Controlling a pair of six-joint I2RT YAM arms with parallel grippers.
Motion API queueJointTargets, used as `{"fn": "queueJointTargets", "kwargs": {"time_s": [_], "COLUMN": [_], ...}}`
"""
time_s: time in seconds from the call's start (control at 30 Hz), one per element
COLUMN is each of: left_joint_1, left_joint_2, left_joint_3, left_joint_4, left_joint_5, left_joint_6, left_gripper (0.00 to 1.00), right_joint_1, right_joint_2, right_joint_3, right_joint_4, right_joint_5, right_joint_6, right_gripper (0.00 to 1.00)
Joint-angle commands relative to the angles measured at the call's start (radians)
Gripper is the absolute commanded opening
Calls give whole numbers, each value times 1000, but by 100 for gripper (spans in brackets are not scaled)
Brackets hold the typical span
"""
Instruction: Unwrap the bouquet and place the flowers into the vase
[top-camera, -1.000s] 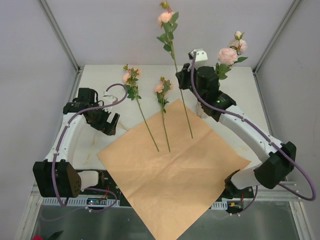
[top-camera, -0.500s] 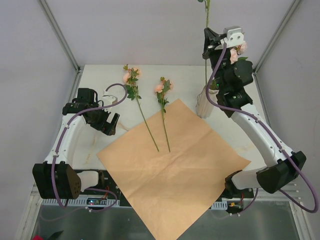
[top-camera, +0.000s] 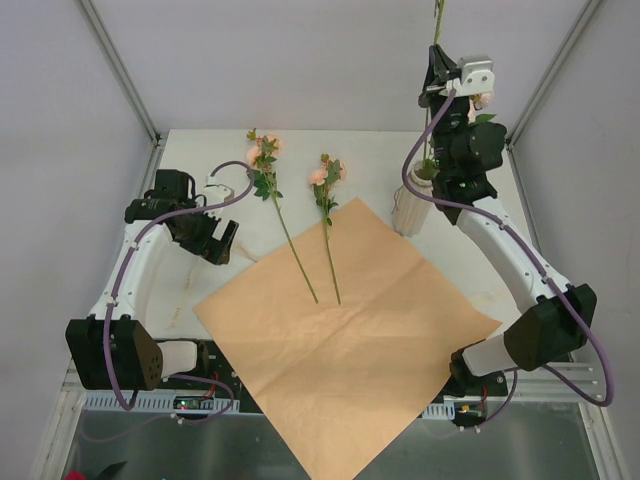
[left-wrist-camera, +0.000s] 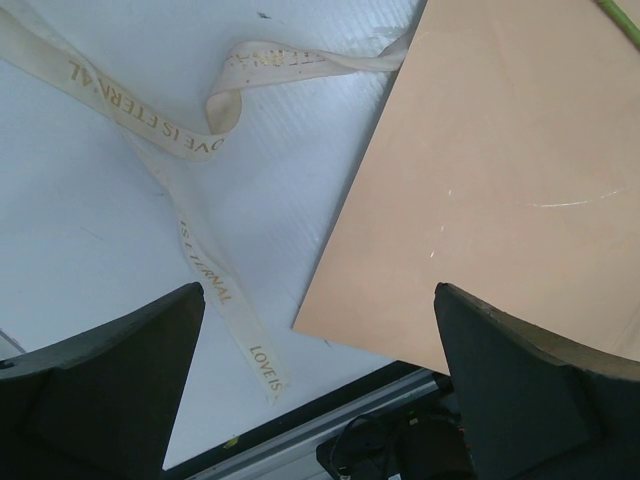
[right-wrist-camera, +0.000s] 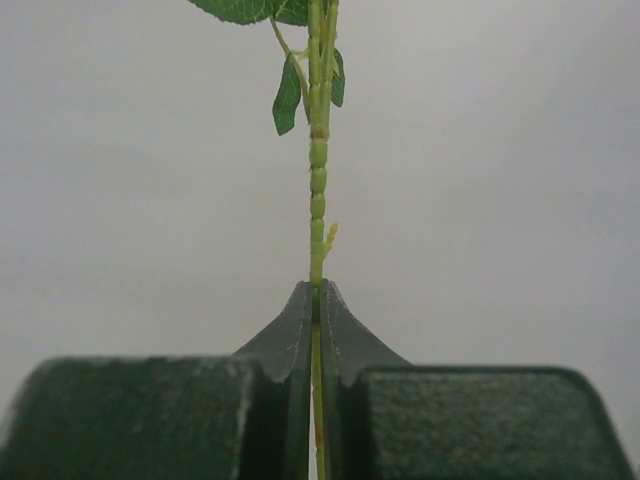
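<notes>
Tan paper (top-camera: 340, 330) lies flat and open on the table (top-camera: 380, 150), so unwrapping looks done; the step in hand is loading flowers into the vase. The right gripper (top-camera: 437, 75) is raised high at the far right, clamped tight on one thin green stem (right-wrist-camera: 317, 190) held upright. The jaws are pressed together on it in the wrist view, with leaves above. The stem runs down toward the vase (top-camera: 408, 210), which stands just beside the paper's far right corner. I cannot tell whether the tip is inside the mouth. A pink bloom (top-camera: 482, 98) shows behind the right wrist, its stem hidden.

Two roses (top-camera: 285, 235) lie side by side, heads on the bare table, stem ends on the paper. The left gripper (top-camera: 215, 242) hangs low at the left with its jaws wide apart, holding nothing, above the loose ribbon (left-wrist-camera: 190, 145) and the paper's edge.

Next move, as I judge it: lower the stem straight down into the narrow neck, keeping it vertical, then let go. Risk: the top-heavy flower may tip the small vase.
</notes>
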Motion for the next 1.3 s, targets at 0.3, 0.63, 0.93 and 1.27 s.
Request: {"fn": "queueJointTargets", "kwargs": {"time_s": [0.3, 0.63, 0.93, 1.27], "left_joint_1": [6, 6, 7, 9], "left_joint_2": [-38, -61, -86, -96], "left_joint_3": [33, 39, -9, -6], "left_joint_4": [-37, -36, -22, -22], "left_joint_5": [-33, -43, -25, -27], "left_joint_6": [27, 25, 39, 30], "left_gripper": [99, 99, 99, 99], "right_joint_1": [-11, 58, 81, 368], "right_joint_2": [-75, -226, -295, -173], "right_joint_3": [-221, -411, -384, -235], "right_joint_4": [144, 115, -128, -638], "right_joint_5": [46, 212, 308, 221], "right_joint_6": [68, -7, 41, 206], "right_gripper": [1, 3, 84, 86]}}
